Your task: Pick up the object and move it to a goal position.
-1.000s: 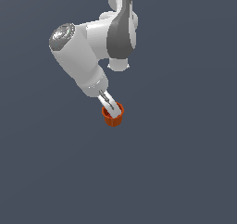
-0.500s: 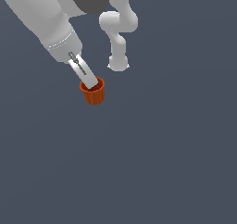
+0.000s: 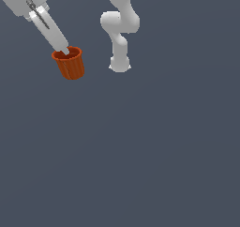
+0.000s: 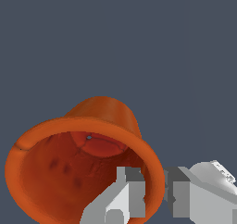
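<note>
The object is a small orange-red tapered cup (image 3: 70, 64) with ribbed sides, hanging in the air at the upper part of the exterior view's left. My gripper (image 3: 66, 52) reaches down into its mouth from above and is shut on its rim. In the wrist view the cup (image 4: 83, 158) fills the lower half, its darker red inside facing the camera. One finger (image 4: 122, 197) sits inside the cup and the other finger (image 4: 183, 190) outside, with the rim wall pinched between them at my gripper (image 4: 155, 193).
The white arm's links and base (image 3: 119, 31) stand in the upper middle of the exterior view. Everything else is a plain dark grey floor (image 3: 150, 151).
The gripper has carried the cup toward the exterior view's upper left, and both now look larger. The grip on the rim is unchanged.
</note>
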`<state>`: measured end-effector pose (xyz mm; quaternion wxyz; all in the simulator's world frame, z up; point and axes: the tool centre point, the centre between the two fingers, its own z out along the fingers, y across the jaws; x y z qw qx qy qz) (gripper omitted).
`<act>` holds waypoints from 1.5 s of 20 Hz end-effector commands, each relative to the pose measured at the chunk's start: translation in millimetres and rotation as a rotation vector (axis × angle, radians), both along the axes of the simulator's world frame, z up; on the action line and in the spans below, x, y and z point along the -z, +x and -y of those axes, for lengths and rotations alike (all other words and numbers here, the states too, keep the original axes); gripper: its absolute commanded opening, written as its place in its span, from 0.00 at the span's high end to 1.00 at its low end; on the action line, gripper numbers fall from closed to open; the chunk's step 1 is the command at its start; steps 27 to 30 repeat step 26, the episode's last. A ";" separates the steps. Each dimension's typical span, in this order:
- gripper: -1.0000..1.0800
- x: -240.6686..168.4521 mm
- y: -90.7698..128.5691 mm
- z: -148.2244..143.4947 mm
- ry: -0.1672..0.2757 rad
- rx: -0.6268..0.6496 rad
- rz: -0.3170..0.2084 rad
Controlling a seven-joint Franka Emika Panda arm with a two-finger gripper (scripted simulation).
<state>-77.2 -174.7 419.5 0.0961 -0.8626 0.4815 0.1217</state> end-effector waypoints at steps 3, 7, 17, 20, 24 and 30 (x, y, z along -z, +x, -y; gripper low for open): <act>1.00 -39.7 -13.0 27.0 -0.001 -0.001 0.001; 1.00 -67.1 -21.0 46.0 -0.001 -0.002 0.001; 1.00 -104.5 -30.7 72.5 -0.001 -0.004 0.001; 1.00 -109.3 -31.6 76.0 -0.001 -0.004 0.001; 1.00 -112.5 -32.2 78.4 -0.001 -0.004 0.001; 1.00 -112.9 -32.3 78.7 -0.001 -0.004 0.001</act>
